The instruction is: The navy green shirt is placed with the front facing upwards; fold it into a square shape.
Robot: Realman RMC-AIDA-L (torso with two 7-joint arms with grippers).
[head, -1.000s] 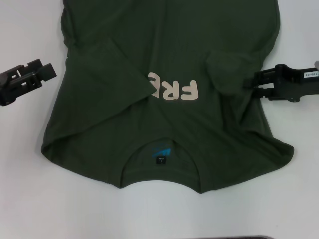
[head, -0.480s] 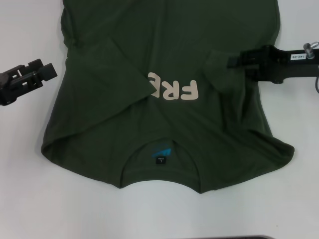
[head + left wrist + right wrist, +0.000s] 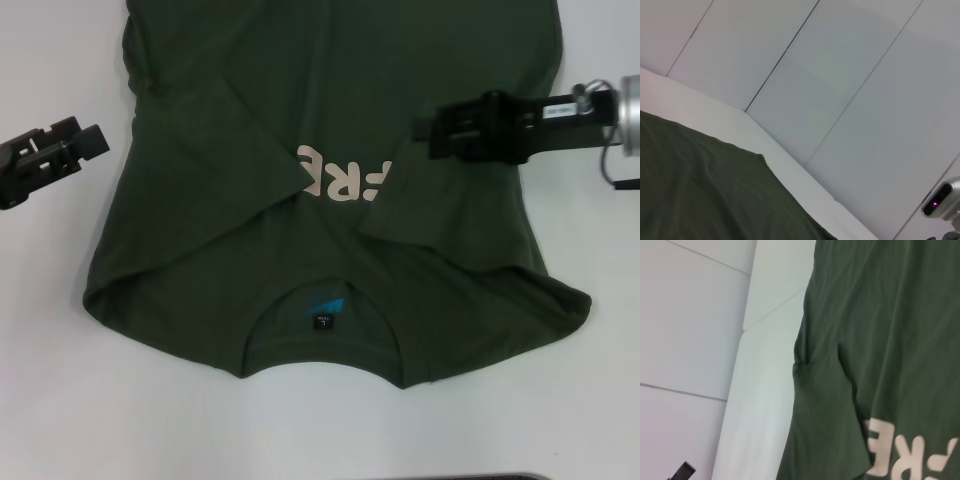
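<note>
Shirt axis: the navy green shirt point(image 3: 330, 180) lies flat on the white table point(image 3: 60, 400), long axis running away from the robot; neck opening nearest the robot, hem past the far edge of the head view.
Right gripper point(image 3: 425, 132): over the shirt's right side, fingers partly open, lifted toward the chest letters point(image 3: 345, 180).
Left gripper point(image 3: 95, 140): beside the shirt's left edge, off the cloth; whether its fingers are parted I cannot tell.
Shirt look: dark olive; left sleeve folded inward; cream letters partly covered; blue label point(image 3: 323, 305) inside the neck.
</note>
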